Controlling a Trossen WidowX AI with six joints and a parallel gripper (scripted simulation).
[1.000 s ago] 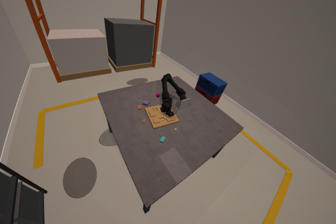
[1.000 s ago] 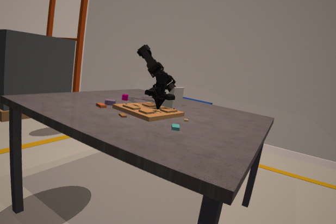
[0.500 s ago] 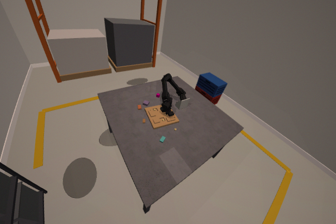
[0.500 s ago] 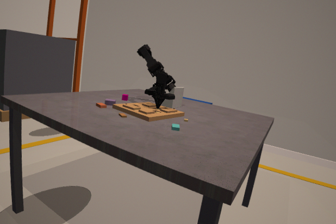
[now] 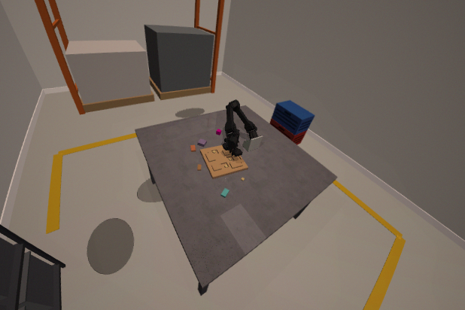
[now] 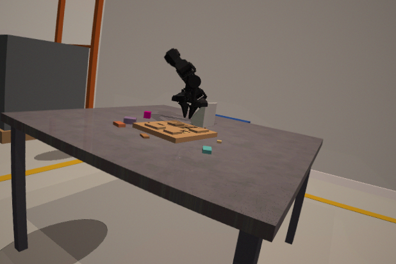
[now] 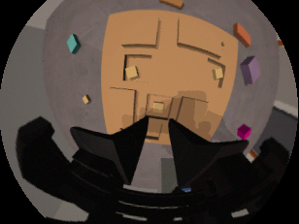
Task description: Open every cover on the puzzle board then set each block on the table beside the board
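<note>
Your landmark is the wooden board, which lies flat on the desk. Its surface is tan, with raised covers edged by dark lines. In the wrist view you can count three pale blocks seated in the board: one toward the teal block's side, one toward the purple block's side, and one near the claw tips. The claw is parted, grips nothing, and is positioned above the board. On the desk around the board, you have a teal block and a purple block. The arm hides part of the board from the top view. Claw shadow darkens the near covers; from the exterior view, you cannot make out the well contents.
</note>
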